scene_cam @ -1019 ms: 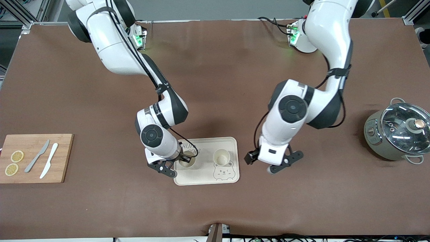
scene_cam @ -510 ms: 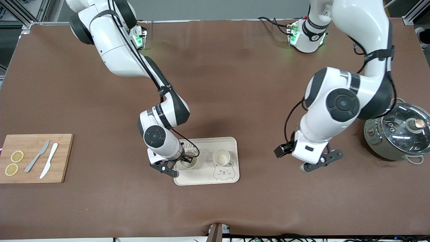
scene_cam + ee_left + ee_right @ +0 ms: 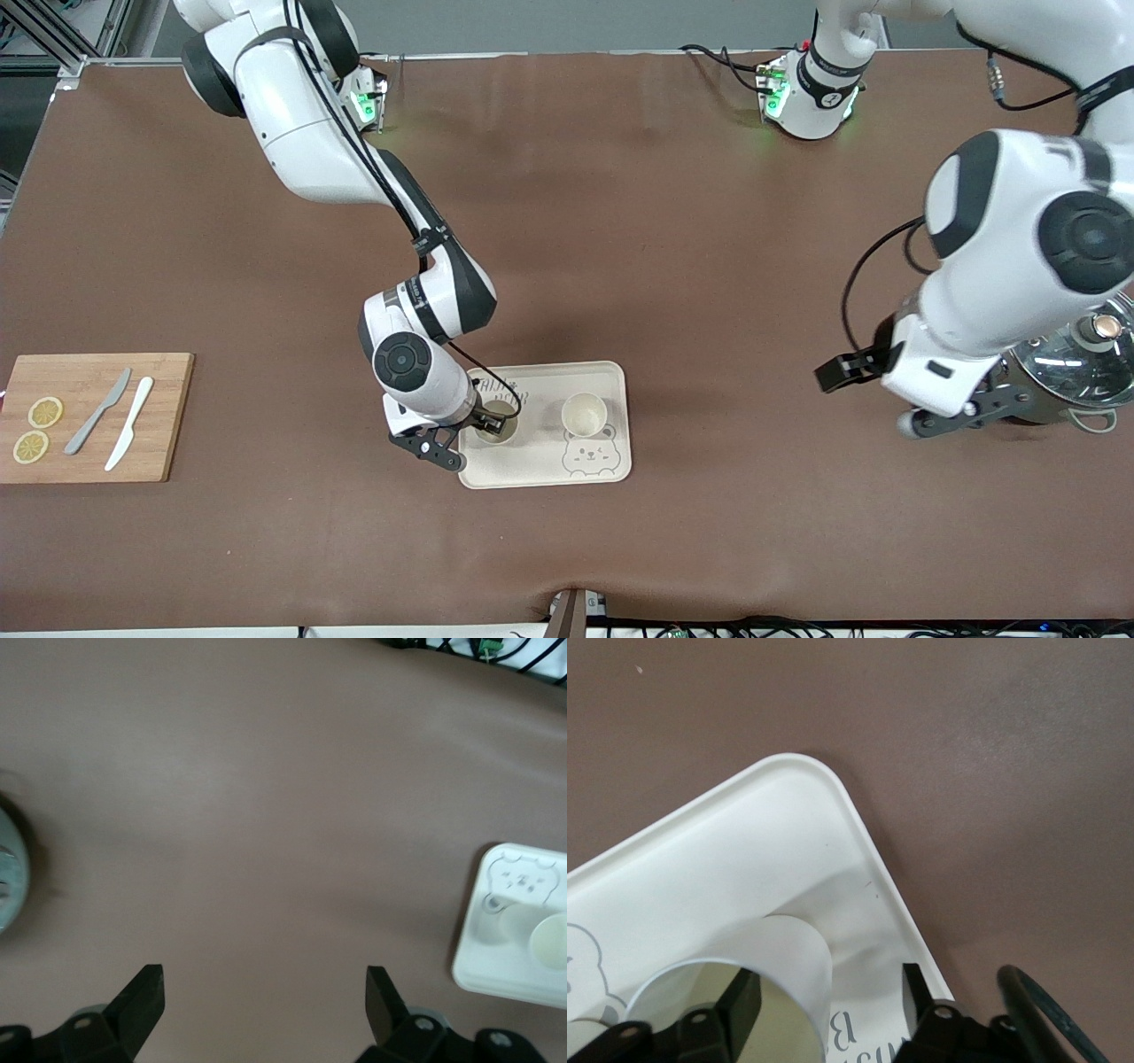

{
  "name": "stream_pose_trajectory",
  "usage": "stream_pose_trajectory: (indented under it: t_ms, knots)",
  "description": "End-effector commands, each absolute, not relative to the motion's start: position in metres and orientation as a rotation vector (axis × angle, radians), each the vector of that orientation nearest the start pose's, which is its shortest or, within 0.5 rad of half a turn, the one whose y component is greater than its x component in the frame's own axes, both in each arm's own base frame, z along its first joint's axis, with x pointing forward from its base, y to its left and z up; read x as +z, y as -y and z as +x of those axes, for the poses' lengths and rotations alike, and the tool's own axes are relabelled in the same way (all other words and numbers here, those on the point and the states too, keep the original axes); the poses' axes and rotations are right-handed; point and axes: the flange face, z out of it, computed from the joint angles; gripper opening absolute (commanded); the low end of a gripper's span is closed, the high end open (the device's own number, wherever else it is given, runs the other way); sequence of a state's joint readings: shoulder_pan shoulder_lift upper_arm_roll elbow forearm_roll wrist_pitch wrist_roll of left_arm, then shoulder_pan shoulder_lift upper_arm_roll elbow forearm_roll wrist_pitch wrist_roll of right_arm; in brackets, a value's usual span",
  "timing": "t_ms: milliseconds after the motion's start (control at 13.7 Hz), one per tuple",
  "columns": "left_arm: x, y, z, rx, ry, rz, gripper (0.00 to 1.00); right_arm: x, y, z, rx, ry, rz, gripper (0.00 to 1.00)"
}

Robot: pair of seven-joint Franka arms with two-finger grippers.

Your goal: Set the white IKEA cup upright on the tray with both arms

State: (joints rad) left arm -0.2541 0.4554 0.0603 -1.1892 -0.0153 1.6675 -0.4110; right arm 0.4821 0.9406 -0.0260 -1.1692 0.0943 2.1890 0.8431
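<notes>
The cream tray [image 3: 611, 461] lies on the brown table, nearer the front camera. Two white cups stand upright on it. One cup [image 3: 584, 413] stands free by the bear face. The other cup [image 3: 501, 431] is under my right gripper [image 3: 474, 430]. In the right wrist view my right gripper [image 3: 828, 997] is open astride that cup's [image 3: 771, 948] wall, one finger inside and one outside, on the tray [image 3: 744, 842]. My left gripper [image 3: 961, 416] is open and empty, up over the table beside the pot. In the left wrist view [image 3: 264, 1001] it is over bare table.
A grey pot with a glass lid [image 3: 1063, 354] stands at the left arm's end, partly under the left arm. A wooden cutting board [image 3: 159, 416] with two knives and lemon slices lies at the right arm's end. The left wrist view shows the tray [image 3: 496, 948] off to one side.
My left arm has swung away from the tray toward the pot, gripper open and empty. My right gripper stays at the cup on the tray.
</notes>
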Motion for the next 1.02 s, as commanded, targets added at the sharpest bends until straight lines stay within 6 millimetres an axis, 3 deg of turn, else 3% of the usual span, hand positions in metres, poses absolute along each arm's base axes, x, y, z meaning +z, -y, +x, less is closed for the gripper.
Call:
stream_pose_trajectory:
  t_ms: [0, 218, 510, 583, 728, 947]
  knots:
    - [0.551, 0.119, 0.663, -0.022, 0.22, -3.112, 1.0, 0.25, -0.346, 0.691, -0.062, -0.633, -2.97, 1.0]
    - [0.576, 0.087, 0.656, -0.041, 0.026, -3.124, 1.0, 0.273, -0.345, 0.688, -0.019, -0.636, -2.983, 1.0]
    - [0.607, 0.059, 0.641, -0.049, 0.046, -3.126, 1.0, 0.325, -0.34, 0.675, 0.089, -0.635, -3.022, 1.0]
    - [0.613, 0.046, 0.637, -0.05, 0.054, -3.128, 1.0, 0.348, -0.338, 0.671, 0.1, -0.634, -3.023, 1.0]
    - [0.625, 0.039, 0.628, -0.041, 0.016, -3.126, 1.0, 0.402, -0.323, 0.664, 0.113, -0.626, -3.024, 1.0]
    - [0.647, 0.022, 0.616, -0.071, 0.04, -3.134, 1.0, 0.47, -0.276, 0.651, 0.195, -0.534, -3.058, 1.0]
